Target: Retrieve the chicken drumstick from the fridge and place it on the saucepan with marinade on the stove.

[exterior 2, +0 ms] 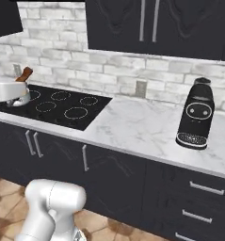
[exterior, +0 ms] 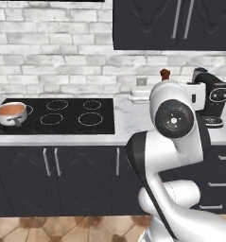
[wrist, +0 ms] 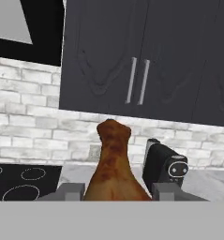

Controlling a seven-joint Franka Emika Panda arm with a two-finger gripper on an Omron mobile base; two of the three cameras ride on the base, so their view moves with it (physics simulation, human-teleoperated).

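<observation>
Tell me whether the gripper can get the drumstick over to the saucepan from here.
Probably yes: the gripper holds the chicken drumstick above the counter, and nothing stands on the stove between it and the saucepan with marinade.

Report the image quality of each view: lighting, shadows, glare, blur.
Left base view: flat, even light, soft overall, no glare on the stove. Right base view: equally soft, faint shading under the coffee machine. Hand view: the chicken drumstick held in the gripper looks blurry and coarse up close, with no hard shadows.
</observation>
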